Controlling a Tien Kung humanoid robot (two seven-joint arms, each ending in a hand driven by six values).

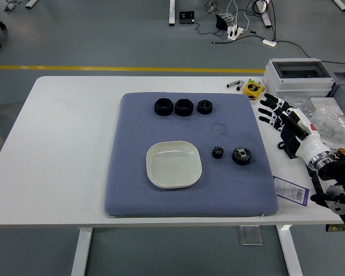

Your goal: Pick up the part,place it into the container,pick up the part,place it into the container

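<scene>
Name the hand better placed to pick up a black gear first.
Right. The right hand hovers open by the blue mat's right edge, nearest the two black gears; no left hand is in view.

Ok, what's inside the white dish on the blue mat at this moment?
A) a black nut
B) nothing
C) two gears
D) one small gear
B: the white dish is bare, while both gears lie on the mat to its right, and the three black nuts sit in a row behind it.
</scene>
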